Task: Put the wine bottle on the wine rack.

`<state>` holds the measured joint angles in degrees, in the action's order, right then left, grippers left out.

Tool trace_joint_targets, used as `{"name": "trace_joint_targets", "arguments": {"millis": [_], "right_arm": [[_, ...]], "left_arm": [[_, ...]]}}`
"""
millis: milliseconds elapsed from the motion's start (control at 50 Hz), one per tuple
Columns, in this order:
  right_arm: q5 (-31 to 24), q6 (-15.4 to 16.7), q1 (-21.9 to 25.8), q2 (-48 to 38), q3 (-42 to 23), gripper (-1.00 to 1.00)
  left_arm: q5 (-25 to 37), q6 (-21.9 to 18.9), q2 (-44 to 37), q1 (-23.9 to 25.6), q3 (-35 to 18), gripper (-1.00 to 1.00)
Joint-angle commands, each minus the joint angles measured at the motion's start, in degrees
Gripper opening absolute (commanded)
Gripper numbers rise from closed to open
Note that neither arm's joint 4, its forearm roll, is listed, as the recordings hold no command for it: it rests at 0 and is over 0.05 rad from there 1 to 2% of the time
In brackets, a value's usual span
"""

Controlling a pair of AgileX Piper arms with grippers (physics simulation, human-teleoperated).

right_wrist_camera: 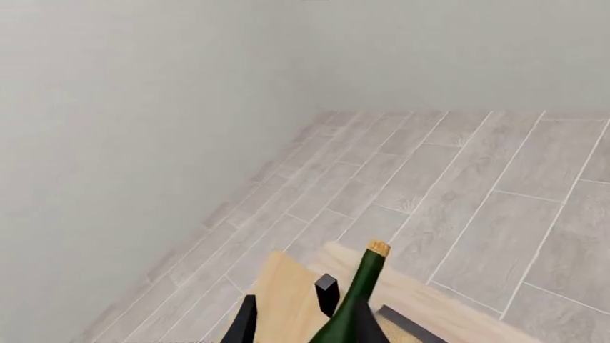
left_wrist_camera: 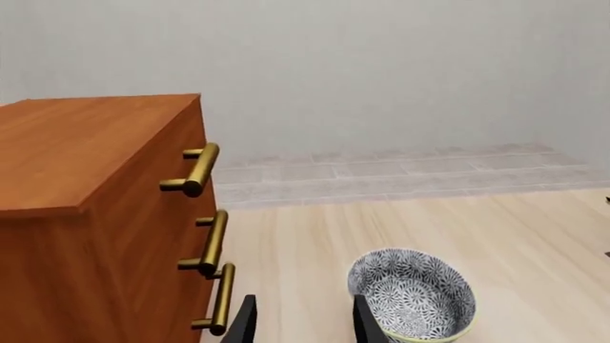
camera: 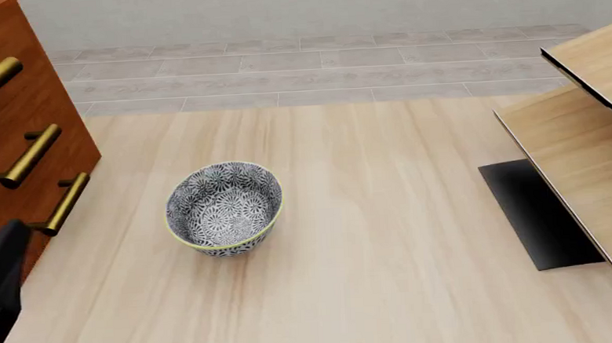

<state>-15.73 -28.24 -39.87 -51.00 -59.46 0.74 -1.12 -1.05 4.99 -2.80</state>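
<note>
right wrist view gives us the bottle (right_wrist_camera: 355,307), green with its cork tipped up and away, sitting between the two dark fingertips of our right gripper (right_wrist_camera: 286,314); the fingers flank the glass closely, so we judge it pinched, though the contact itself lies below the frame edge. pale boards of the rack (right_wrist_camera: 286,296) show just beyond the bottle, over the grey tiled floor. in the front view the rack (camera: 588,149) stands at the far right, slanted boards over a black base, and only a dark green sliver at the right edge hints at the bottle above it. our left gripper (left_wrist_camera: 300,321) hangs with fingers spread and nothing between them, near the bowl (camera: 224,207) and beside the cabinet (camera: 16,139) on the left. we judge the step in hand is laying the bottle onto a board. to do it well we should match the bottle's tilt to the board's slope, lower slowly until the glass rests along it, and only then part the fingers so it cannot roll or slide off.
</note>
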Motion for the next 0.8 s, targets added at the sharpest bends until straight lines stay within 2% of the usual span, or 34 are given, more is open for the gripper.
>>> {"name": "trace_joint_targets", "arguments": {"millis": [20,340,580,660,740,800], "right_arm": [[-1.66,0.67,1.77,3.30,0.36,1.00],[-2.95,1.39,4.28,7.94,2.55,1.00],[-3.25,2.97,5.97,11.35,5.00,1.00],[-3.19,4.42,6.92,13.35,7.03,1.00],[-3.50,4.33,7.54,15.16,7.70,1.00],[-4.36,5.73,8.26,17.16,8.29,1.00]], "left_arm": [[3.14,-1.09,0.88,0.22,-2.71,1.00],[6.22,-2.65,1.03,0.14,-5.26,1.00],[7.29,-3.07,1.04,-0.68,-6.32,1.00],[6.96,-2.66,1.04,-0.66,-5.80,1.00],[6.92,-2.61,1.04,-0.75,-5.74,1.00],[7.06,-2.56,1.04,-0.72,-5.95,1.00]]}}
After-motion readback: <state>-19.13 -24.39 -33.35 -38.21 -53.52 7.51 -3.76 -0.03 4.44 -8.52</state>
